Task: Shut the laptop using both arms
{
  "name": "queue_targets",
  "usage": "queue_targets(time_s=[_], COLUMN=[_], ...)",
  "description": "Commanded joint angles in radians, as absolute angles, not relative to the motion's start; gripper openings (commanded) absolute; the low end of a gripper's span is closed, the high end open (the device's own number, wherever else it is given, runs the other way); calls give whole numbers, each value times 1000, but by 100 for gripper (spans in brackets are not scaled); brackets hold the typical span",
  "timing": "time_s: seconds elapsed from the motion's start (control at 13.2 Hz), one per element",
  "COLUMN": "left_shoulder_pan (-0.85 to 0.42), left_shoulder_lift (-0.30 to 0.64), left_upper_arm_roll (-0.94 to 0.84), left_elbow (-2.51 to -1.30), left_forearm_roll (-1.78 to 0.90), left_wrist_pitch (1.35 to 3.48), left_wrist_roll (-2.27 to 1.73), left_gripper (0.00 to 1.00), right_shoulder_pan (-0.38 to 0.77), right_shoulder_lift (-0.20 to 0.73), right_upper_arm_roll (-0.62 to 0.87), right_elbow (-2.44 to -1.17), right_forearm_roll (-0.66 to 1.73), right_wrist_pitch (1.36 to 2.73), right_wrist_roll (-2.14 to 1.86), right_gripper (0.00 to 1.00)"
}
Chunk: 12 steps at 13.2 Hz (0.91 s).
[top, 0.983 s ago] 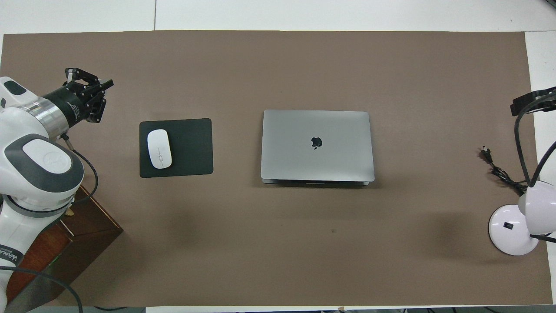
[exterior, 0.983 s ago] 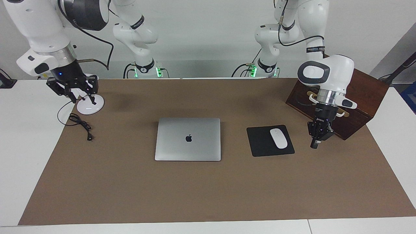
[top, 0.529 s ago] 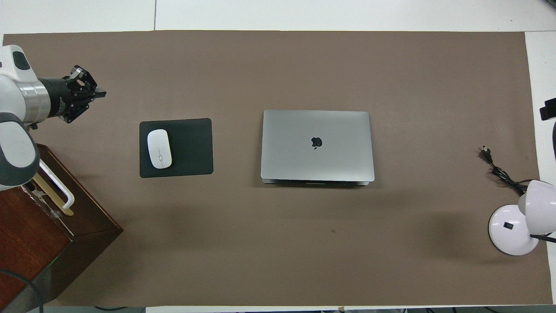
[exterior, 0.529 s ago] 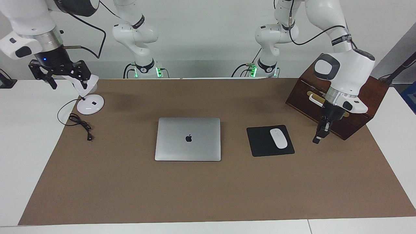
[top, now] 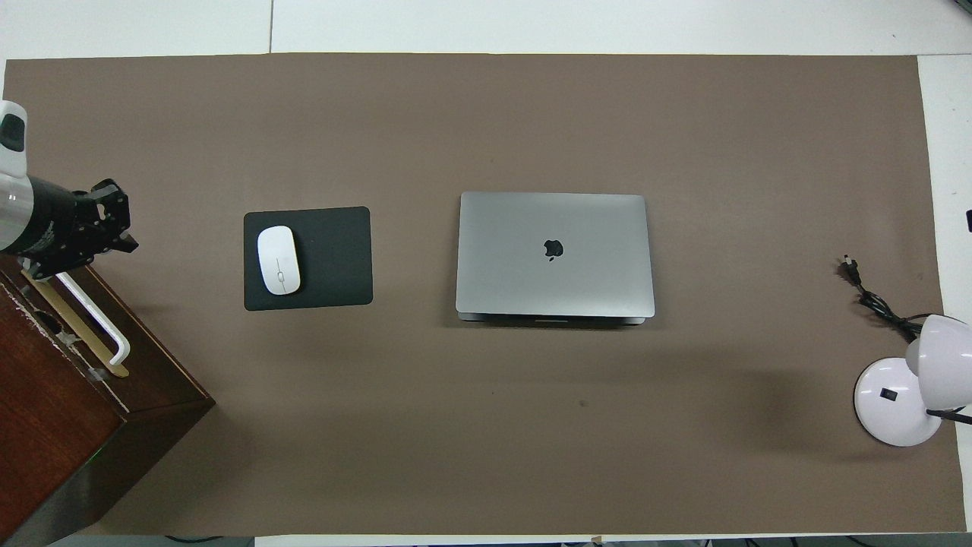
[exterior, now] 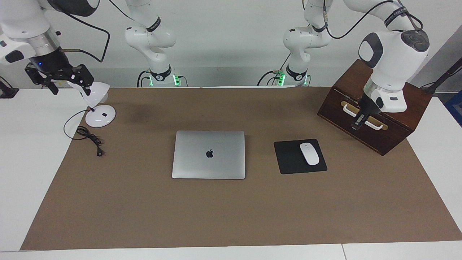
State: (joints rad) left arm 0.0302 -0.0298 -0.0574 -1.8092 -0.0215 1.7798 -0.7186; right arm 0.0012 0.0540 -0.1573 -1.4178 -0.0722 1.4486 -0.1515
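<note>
One thin silver-grey metal laptop (exterior: 208,154) lies mid-counter, lid already flat shut. Looks rigid, smooth, slippery; press lid's free edge, not hinge. Long axis along counter, seam edge toward robots. Left claw (exterior: 356,124) clenched over wooden box (exterior: 397,119); right claw (exterior: 59,77) released above white lamp (exterior: 97,104).

Matt metal laptop (exterior: 208,154), wooden box (exterior: 391,119)

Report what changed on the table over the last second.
Both arms pulled up and back toward their own ends. The left gripper, shut, rose from well above the mat beside the mouse pad to in front of the wooden box. The right gripper opened wider and lifted above the desk lamp. The laptop stayed closed; the mouse stayed put.
</note>
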Motion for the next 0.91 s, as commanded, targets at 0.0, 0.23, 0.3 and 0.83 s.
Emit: queue_targets(time_s=[0.0,0.23,0.3,0.83], left_shoulder_pan=[34,20,20,11], left_shoulder_lift=[-71,-80,-103,-192], left_upper_arm_roll=[-54,-52,-55,-48], left_elbow=[-1842,-1850,-1847,-1841], left_forearm_roll=[-52,-66,-66,-64], left_wrist_pitch=[1743,1751,1718,1551], left_wrist_roll=[-712,-700,-683,-196], left_gripper=[35,100,100,100], right_shoulder_pan=[6,9,11,26], right_shoulder_lift=[-4,-41,-44,-58], right_upper_arm_roll=[-160,-160,-160,-155], right_elbow=[-1492,-1549,-1552,-1578], right_forearm_roll=[-52,-52,-52,-51], right_wrist_pitch=[1456,1499,1497,1583], right_wrist_roll=[-129,-126,-126,-114], right_gripper=[100,100,100,100])
